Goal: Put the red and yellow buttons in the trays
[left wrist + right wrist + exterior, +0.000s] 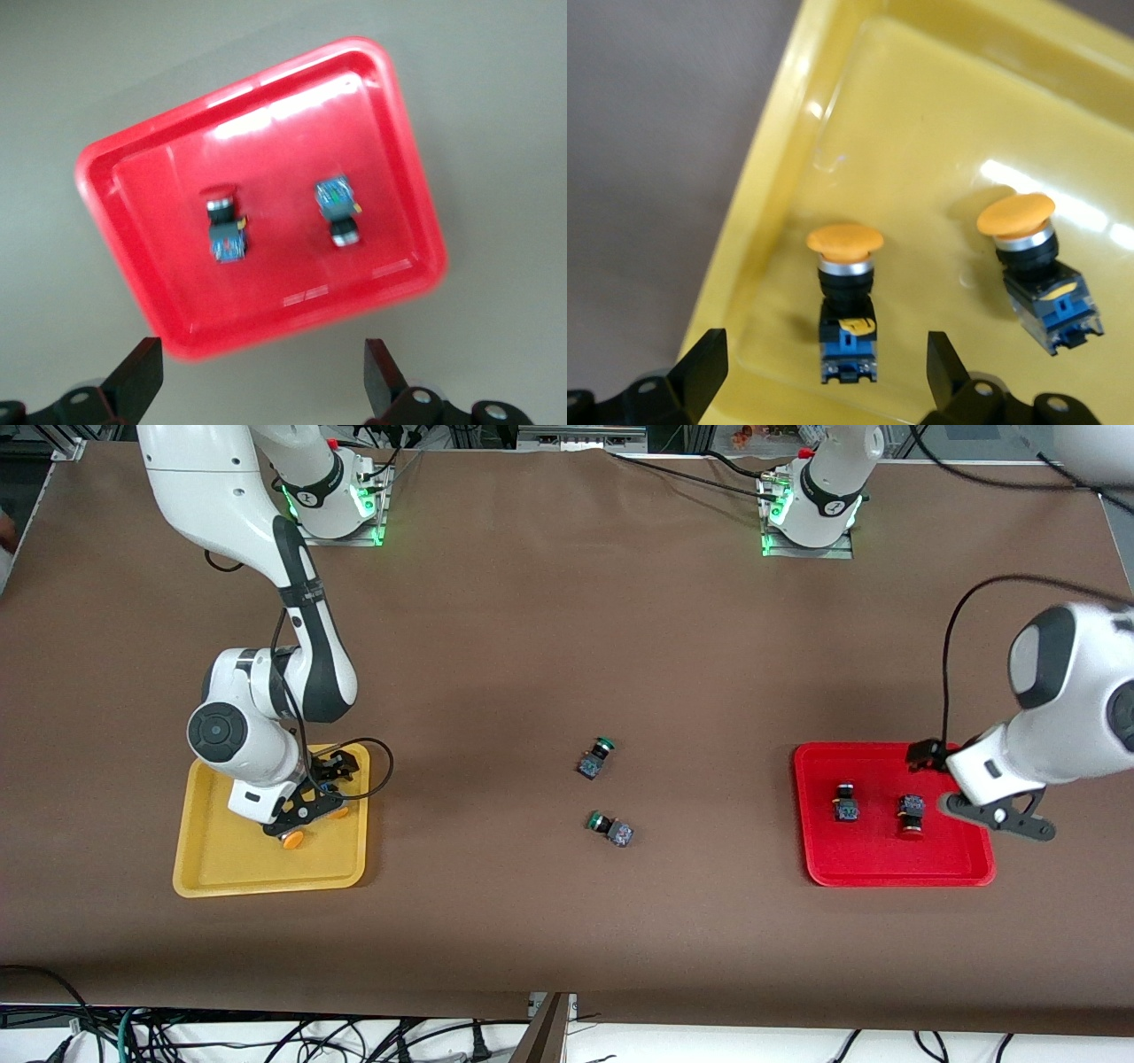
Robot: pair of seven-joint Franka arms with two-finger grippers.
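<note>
The yellow tray (230, 868) lies at the right arm's end of the table. Two yellow-capped buttons (846, 301) (1032, 266) lie on their sides in it. My right gripper (824, 376) hangs low over that tray (939, 133), open, with one button's blue block between its fingers and touching neither. In the front view two orange caps show under that gripper (306, 810). The red tray (886, 859) lies at the left arm's end and holds two red-capped buttons (846, 804) (911, 815). My left gripper (997, 815) is up over the tray's edge, open and empty (261, 381). Both red buttons (226, 226) (337, 210) lie in the tray (266, 292) below it.
Two green-capped switches (595, 759) (611, 828) lie on the brown table between the two trays, the second nearer to the front camera. A black cable loops from the right wrist over the yellow tray's corner (376, 766).
</note>
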